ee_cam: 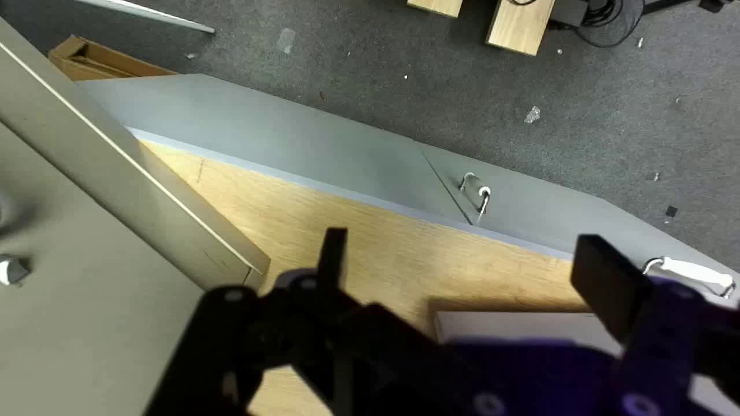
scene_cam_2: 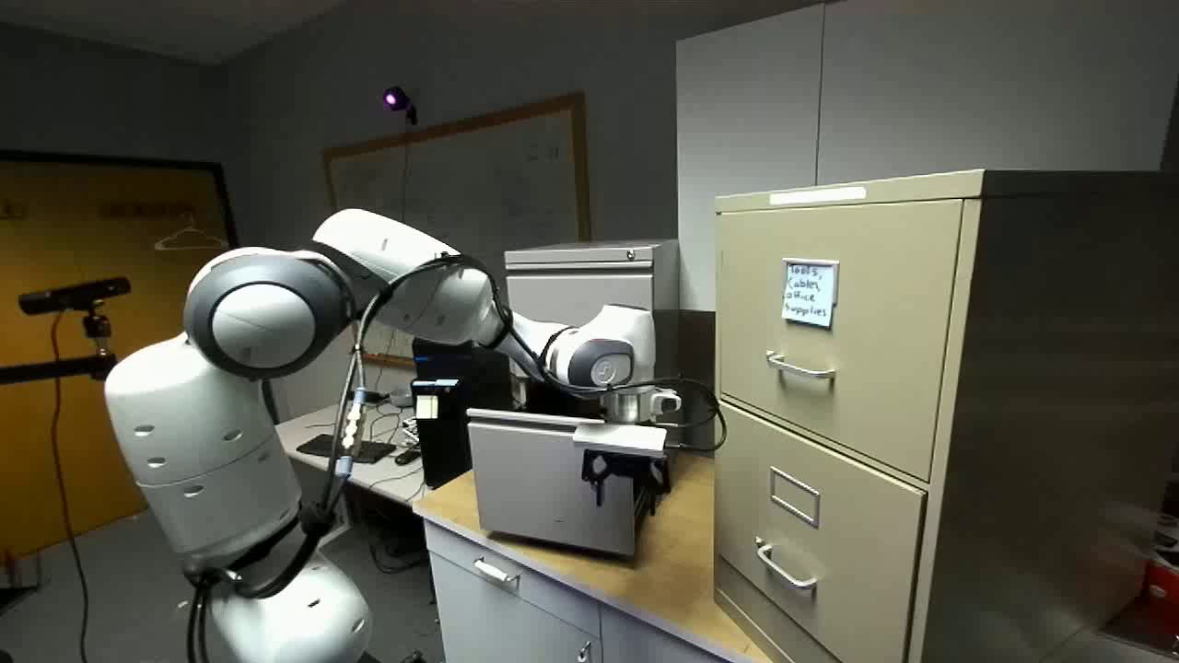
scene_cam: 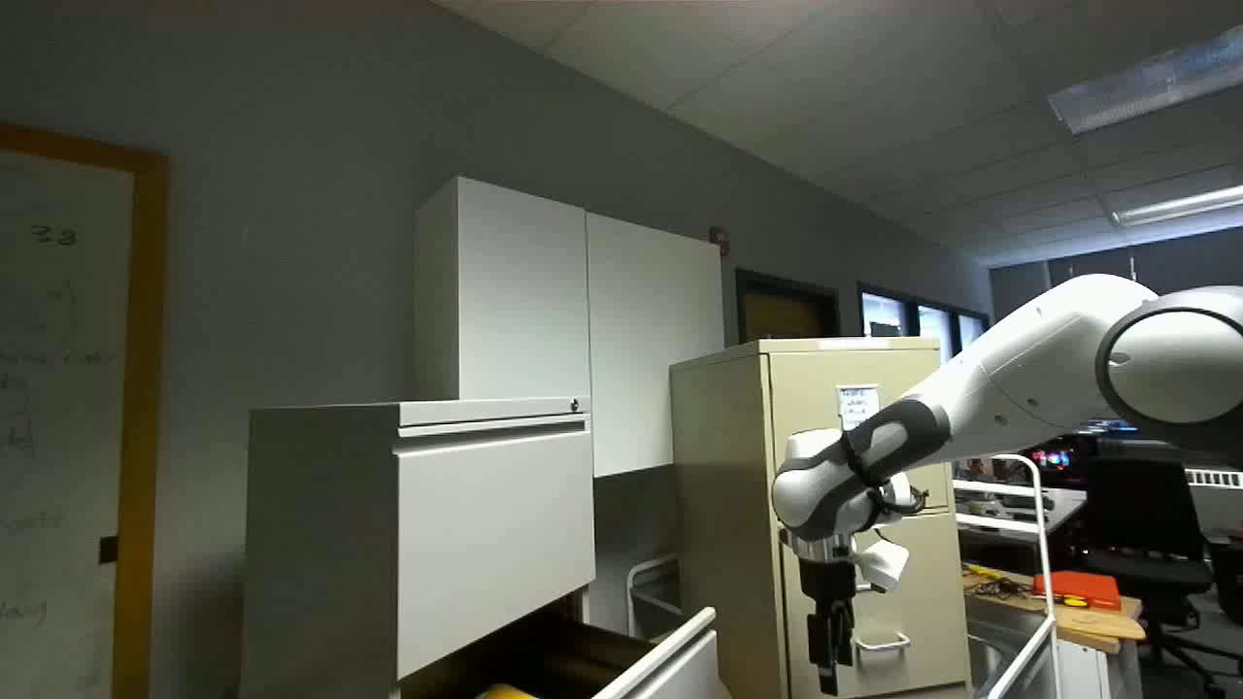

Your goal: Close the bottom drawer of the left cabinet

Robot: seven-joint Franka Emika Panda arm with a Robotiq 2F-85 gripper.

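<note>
- Pale grey and flat-fronted, the metal bottom drawer (scene_cam_2: 539, 479) is seen pulled out from the broad grey metal cabinet (scene_cam: 359, 544).
- The black two-fingered gripper (scene_cam_2: 626, 502) is spread wide, nothing gripped, near the drawer's end; contact cannot be told.
- Pushed off-centre, the drawer may be twisted and jammed.
- By a sideways swing, the tall beige metal filing cabinet (scene_cam_2: 884, 396) could be struck.

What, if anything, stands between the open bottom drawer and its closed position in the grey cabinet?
Nothing visible blocks the bottom drawer from sliding back into the grey cabinet. A yellow thing shows low inside the drawer; much of its interior is hidden.
</note>
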